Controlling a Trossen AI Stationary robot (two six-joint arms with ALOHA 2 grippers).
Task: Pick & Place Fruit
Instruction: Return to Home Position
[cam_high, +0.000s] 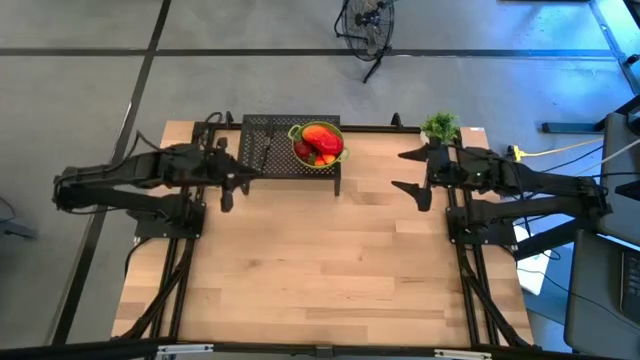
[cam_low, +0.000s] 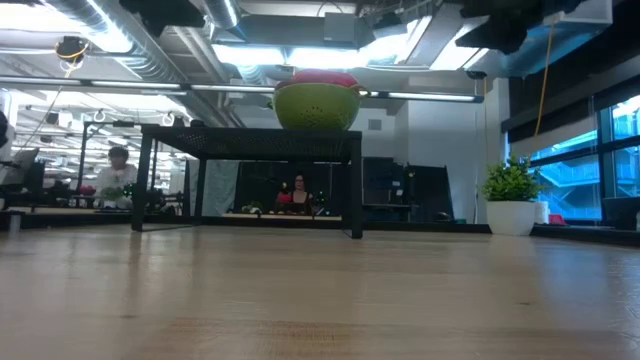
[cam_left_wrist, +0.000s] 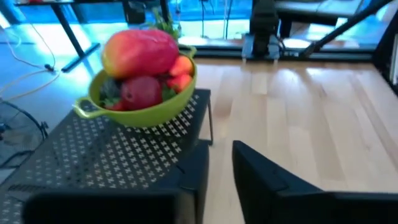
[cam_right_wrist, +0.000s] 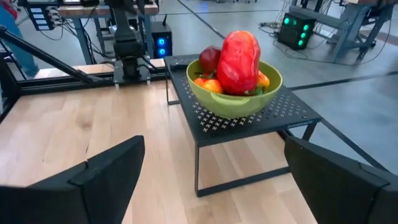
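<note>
**An open-plan robotics lab**

Bare ducts and pipes (cam_low: 130, 30) run under the ceiling among strip lights. Beyond the wooden desk (cam_high: 320, 270), people sit at far workstations, one person (cam_low: 118, 168) at the left and another person (cam_low: 297, 190) in the middle. Tall windows (cam_low: 575, 160) line the right. The grey floor (cam_high: 80, 90) carries dark tape lines and a pedestal fan (cam_high: 368, 25). A left robot arm (cam_high: 130, 182) and a right robot arm (cam_high: 540, 185) flank the desk.

fruit (cam_right_wrist: 239, 59) in bowl (cam_right_wrist: 236, 106) | bowl on shelf (cam_high: 262, 150) | shelf on tabletop (cam_high: 320, 270), 12 o'clock | plant (cam_high: 440, 127) 1-2 o'clock | left arm (cam_high: 130, 180) 9 o'clock | right arm (cam_high: 530, 180) 3 o'clock
</note>
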